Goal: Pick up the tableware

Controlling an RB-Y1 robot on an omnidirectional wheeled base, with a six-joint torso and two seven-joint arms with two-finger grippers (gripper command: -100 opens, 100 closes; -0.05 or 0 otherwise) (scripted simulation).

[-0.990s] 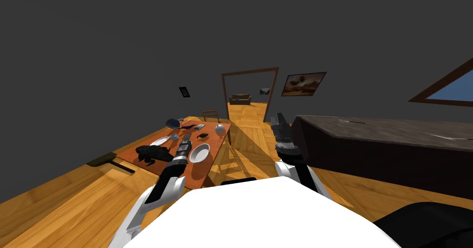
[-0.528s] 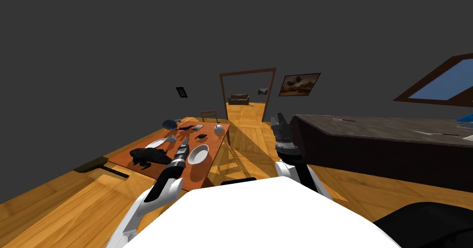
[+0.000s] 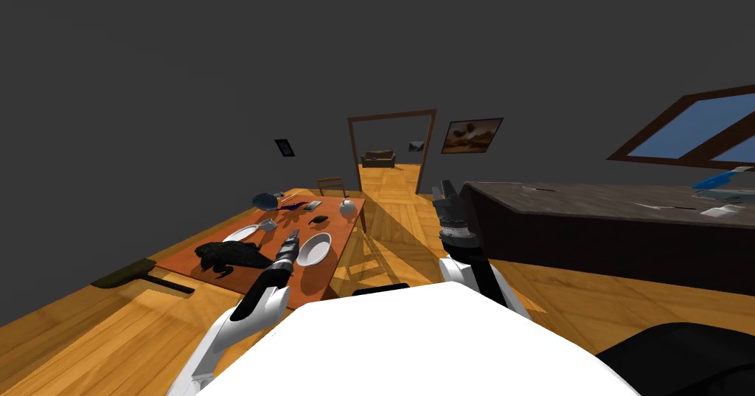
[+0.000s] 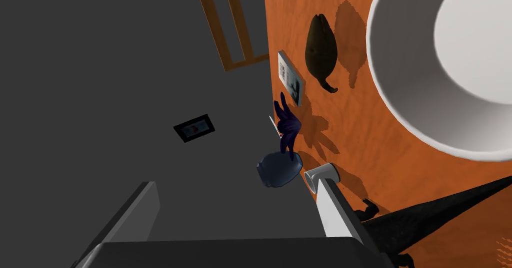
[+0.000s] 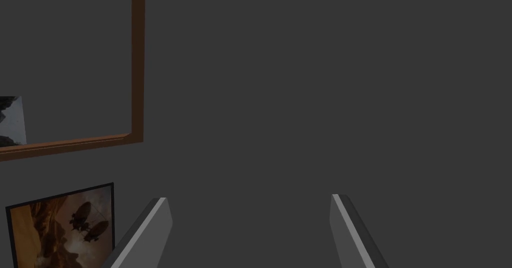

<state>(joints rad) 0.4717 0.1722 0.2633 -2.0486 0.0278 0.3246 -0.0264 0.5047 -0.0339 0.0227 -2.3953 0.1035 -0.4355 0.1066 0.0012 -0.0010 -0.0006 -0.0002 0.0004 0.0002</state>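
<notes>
Hovering just beside the white bowl [image 4: 450, 70] with its fingers apart and nothing between them, the left end effector [image 3: 292, 235] points past the bowl's rim along the orange surface [image 4: 360, 145] on which the bowl sits. Closing here would likely catch nothing, and a careless sideways swing could knock the rim, sliding the bowl toward the surface's edge near it, or snag the black spiky heap [image 4: 440, 215] near the bowl. The right end effector [image 5: 247, 197], fingers also apart, is held up well apart from the bowl.

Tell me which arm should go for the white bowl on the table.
Left. The left gripper is open at the orange table, close beside the white bowl. The right gripper is raised beside the dark counter, facing a wall.
</notes>
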